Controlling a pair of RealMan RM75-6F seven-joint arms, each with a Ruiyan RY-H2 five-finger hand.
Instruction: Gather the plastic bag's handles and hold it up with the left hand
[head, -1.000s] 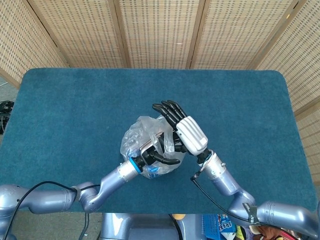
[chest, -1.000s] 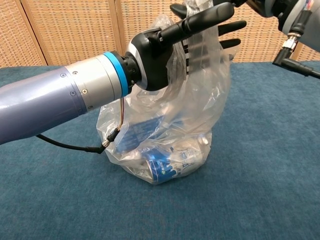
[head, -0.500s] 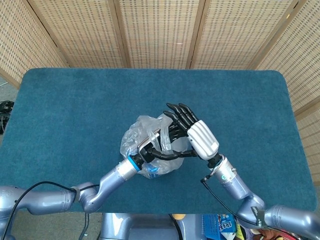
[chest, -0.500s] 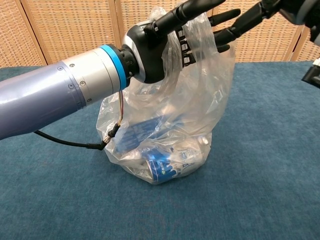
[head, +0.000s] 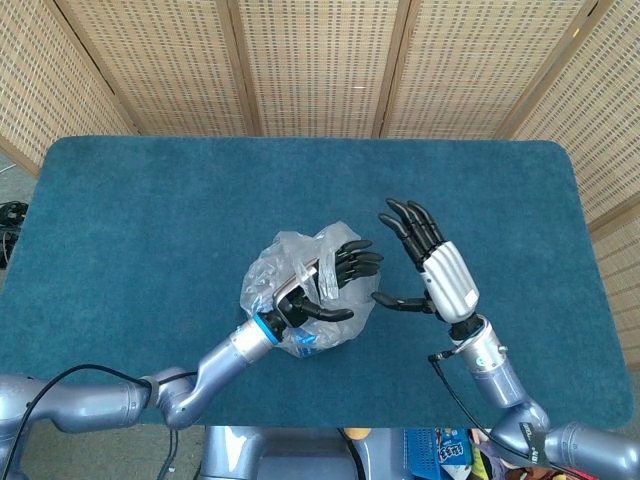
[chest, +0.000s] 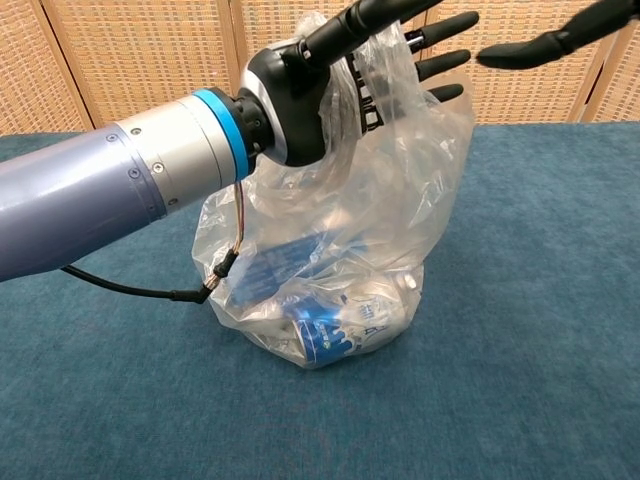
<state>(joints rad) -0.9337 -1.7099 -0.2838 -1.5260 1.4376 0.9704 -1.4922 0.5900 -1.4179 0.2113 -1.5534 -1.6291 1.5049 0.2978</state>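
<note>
The clear plastic bag (head: 278, 283) sits on the blue table (head: 150, 220) with blue packets (chest: 325, 338) in its bottom. My left hand (head: 335, 285) is pushed through the raised handles (chest: 395, 75), which drape over its palm. Its fingers stretch out straight and apart, not curled around the plastic. In the chest view the left hand (chest: 305, 95) stands at the bag's top. My right hand (head: 435, 275) hovers to the right of the bag, fingers spread and holding nothing. In the chest view only one dark finger (chest: 545, 42) of it shows.
A black cable (chest: 130, 288) hangs in the air along my left forearm, running to its wrist. Woven wicker screens (head: 320, 60) close off the far side. The table's near edge runs just under both forearms.
My right hand has drawn away from the bag's top, moving right and letting go of the plastic. The left hand stays inside the handles, slightly higher.
</note>
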